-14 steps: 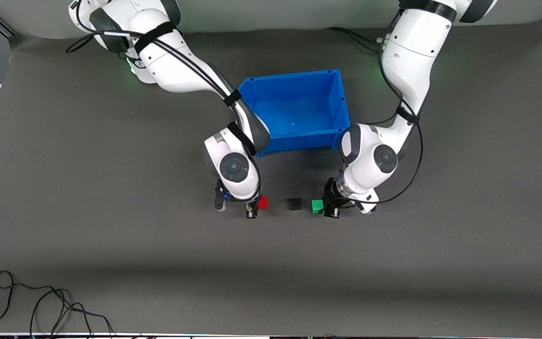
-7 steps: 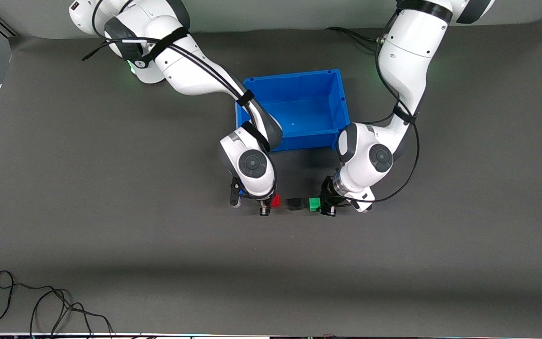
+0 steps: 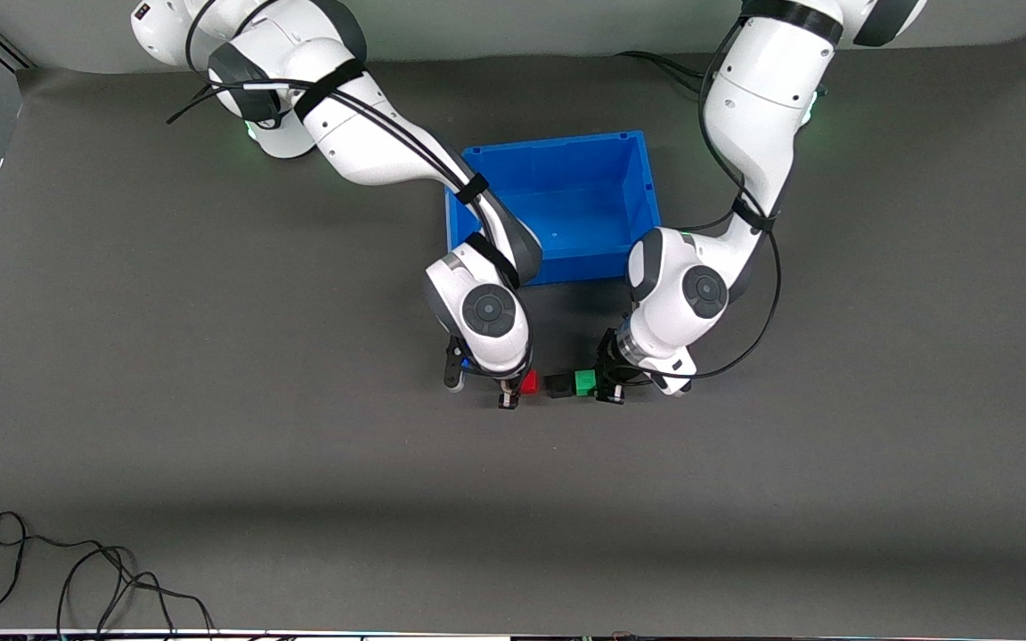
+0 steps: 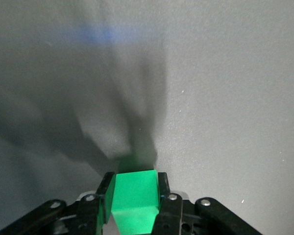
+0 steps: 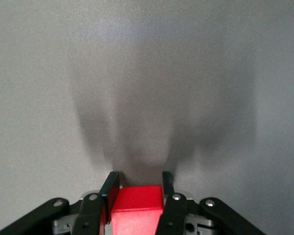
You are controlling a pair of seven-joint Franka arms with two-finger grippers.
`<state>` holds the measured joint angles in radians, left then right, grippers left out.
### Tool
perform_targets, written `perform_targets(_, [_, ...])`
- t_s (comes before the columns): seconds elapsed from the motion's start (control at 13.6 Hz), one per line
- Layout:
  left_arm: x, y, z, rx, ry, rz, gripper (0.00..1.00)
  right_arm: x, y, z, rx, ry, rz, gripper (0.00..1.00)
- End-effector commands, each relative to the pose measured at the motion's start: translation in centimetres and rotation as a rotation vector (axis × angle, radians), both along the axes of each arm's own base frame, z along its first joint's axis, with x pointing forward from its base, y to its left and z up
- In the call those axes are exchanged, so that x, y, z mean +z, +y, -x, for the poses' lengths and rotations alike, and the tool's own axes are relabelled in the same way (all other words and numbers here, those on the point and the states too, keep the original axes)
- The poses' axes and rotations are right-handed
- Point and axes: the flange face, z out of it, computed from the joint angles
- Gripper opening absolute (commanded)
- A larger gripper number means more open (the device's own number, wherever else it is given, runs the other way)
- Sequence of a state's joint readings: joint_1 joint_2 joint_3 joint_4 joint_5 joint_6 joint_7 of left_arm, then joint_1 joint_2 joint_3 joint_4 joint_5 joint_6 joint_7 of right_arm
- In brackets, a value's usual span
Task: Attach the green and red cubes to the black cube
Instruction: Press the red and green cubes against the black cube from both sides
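Note:
The black cube [image 3: 557, 385] sits on the grey mat, nearer the front camera than the blue bin. My left gripper [image 3: 611, 385] is shut on the green cube [image 3: 584, 382] and holds it down at the mat, against the black cube's side toward the left arm's end. In the left wrist view the green cube [image 4: 134, 200] fills the gap of the gripper [image 4: 134, 177]. My right gripper [image 3: 513, 389] is shut on the red cube [image 3: 528, 382], close beside the black cube toward the right arm's end. The right wrist view shows the red cube [image 5: 136, 205] in the gripper [image 5: 139, 177].
An open blue bin [image 3: 557, 151] stands on the mat between the two arms, farther from the front camera than the cubes. A loose black cable [image 3: 77, 570] lies at the mat's near edge toward the right arm's end.
Both grippers slid their cubes inward toward the black cube. The green cube closed its gap and now meets the black cube; the red cube came up close beside it.

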<state>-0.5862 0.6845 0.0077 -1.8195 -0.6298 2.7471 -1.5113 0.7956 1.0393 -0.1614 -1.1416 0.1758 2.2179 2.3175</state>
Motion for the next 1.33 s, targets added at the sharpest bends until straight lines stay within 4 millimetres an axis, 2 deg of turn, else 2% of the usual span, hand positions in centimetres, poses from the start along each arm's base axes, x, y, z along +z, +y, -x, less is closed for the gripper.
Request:
perform_targets(0.0, [0.2,-1.1,0.1,0.02,-0.01,0.007,0.2,-0.3,0.7,-0.7,-0.023,-0.027,0.02,0.0])
perform_targets(0.52, [0.4,-3.4,0.2,0.028,-0.014,0.025,0.2,-0.5,1.1,-0.5,-0.019,-0.025,0.018,0.0])
perform_targets(0.59, [0.5,-3.5,0.1,0.027,-0.017,0.026,0.21,-0.5,1.1,-0.5,-0.019,-0.025,0.018,0.0])
perform_targets(0.66, [0.5,-3.4,0.0,0.027,-0.018,0.025,0.25,-0.5,1.1,-0.5,-0.017,-0.027,0.017,0.0])
perform_targets(0.74, [0.5,-3.5,0.1,0.026,-0.017,0.026,0.36,-0.4,1.0,-0.6,-0.017,-0.028,0.016,0.0])
perform_targets(0.81, [0.5,-3.4,0.0,0.025,-0.019,0.024,0.75,-0.4,1.0,-0.7,-0.016,-0.033,0.013,0.0])
perform_targets(0.89, [0.5,-3.4,-0.1,0.023,-0.02,0.023,1.0,-0.4,0.9,-0.8,-0.017,-0.032,0.01,0.0])
perform_targets(1.03, [0.6,-2.8,-0.3,0.028,-0.02,0.023,1.0,-0.2,0.5,-1.4,-0.018,-0.05,-0.004,0.03])
perform_targets(1.11, [0.5,-2.1,-0.6,0.032,-0.02,0.018,1.0,-0.1,0.5,-1.5,-0.014,-0.057,-0.008,0.85])
perform_targets(1.18, [0.8,-1.3,-1.1,0.042,-0.018,0.019,1.0,-0.1,0.6,-1.5,0.003,-0.066,-0.009,1.0])
perform_targets(1.25, [1.1,-0.4,-1.7,0.055,-0.019,0.019,1.0,0.0,0.6,-1.5,0.025,-0.067,-0.011,1.0])
